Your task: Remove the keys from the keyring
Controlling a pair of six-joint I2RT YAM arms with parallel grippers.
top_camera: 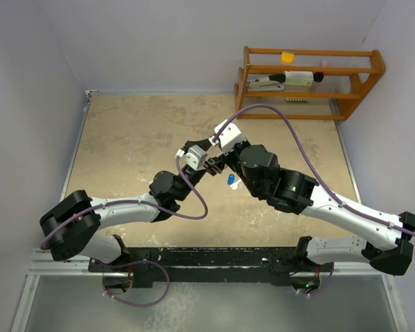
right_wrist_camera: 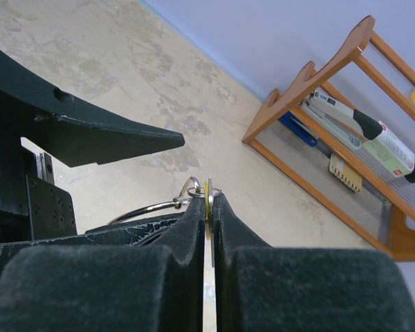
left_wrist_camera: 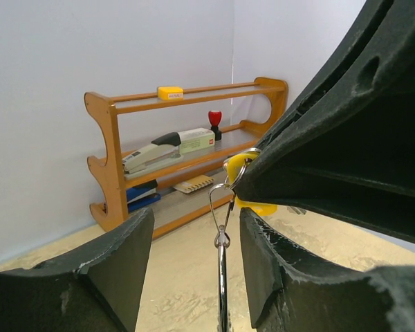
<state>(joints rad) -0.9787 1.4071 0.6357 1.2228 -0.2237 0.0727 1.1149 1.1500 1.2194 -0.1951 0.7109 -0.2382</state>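
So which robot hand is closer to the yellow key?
Right. The right gripper is pinching the yellow key; the left gripper sits just beside it, jaws open around the keyring.

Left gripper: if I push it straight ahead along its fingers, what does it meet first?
The left gripper has its jaws open around the keyring, which hangs edge-on between them, so that comes first. Just beyond sit the yellow-headed key and the right gripper shut on it; depth is unclear.

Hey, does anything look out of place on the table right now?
A blue-headed key lies loose on the table, apart from the keyring, which sits at the yellow key pinched by the right gripper, jaws shut. Nothing else stands out.
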